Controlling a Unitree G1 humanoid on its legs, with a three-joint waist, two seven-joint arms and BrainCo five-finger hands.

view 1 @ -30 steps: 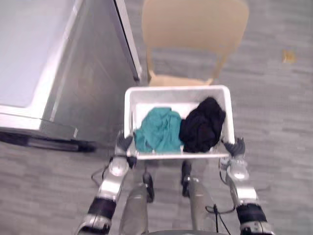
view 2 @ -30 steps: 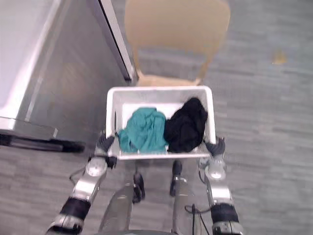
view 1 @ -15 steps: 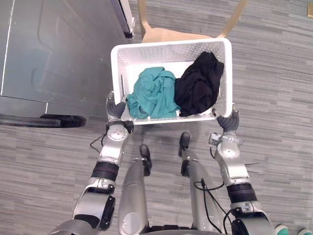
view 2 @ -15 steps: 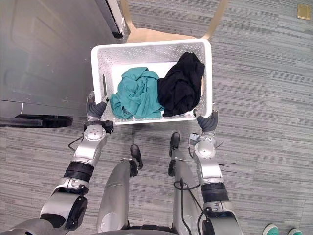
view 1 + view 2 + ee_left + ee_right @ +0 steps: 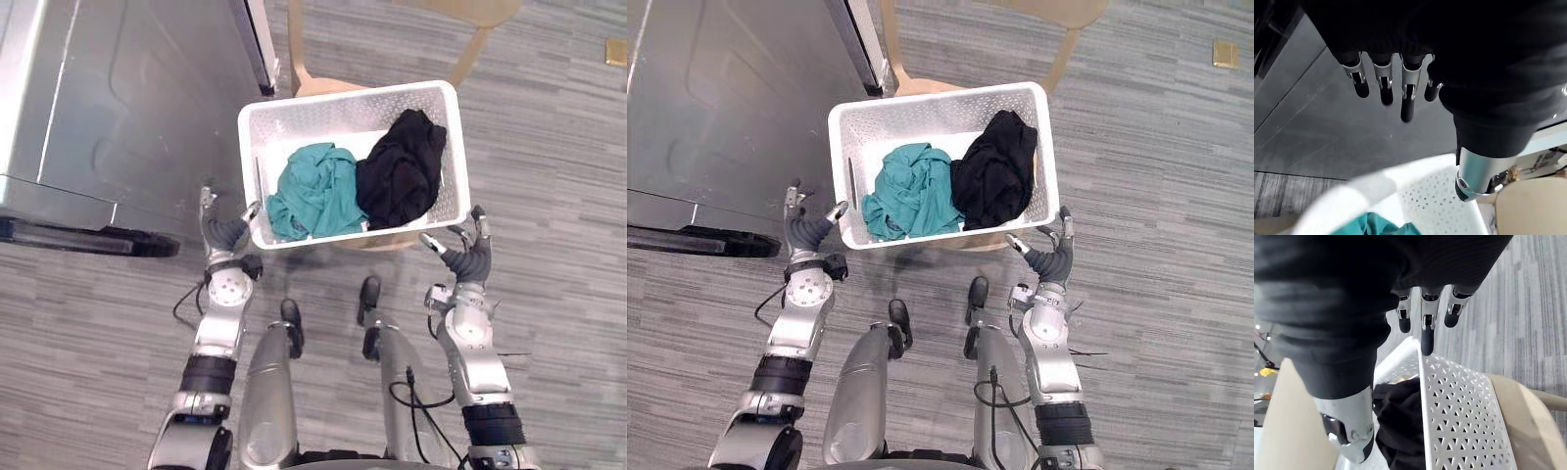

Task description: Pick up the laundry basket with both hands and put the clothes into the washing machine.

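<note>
- The white laundry basket (image 5: 343,96) sits on the seat of a wooden chair (image 5: 318,86), and neither hand grips it.
- Inside the basket, a teal garment (image 5: 313,191) lies touching a black garment (image 5: 402,176) on its right.
- The left hand (image 5: 223,235) is just beside the basket's near left corner, fingers straight and apart.
- The right hand (image 5: 468,257) is just beside the basket's near right corner, fingers also straight.
- A grey washing machine (image 5: 127,117) stands left of the basket.
</note>
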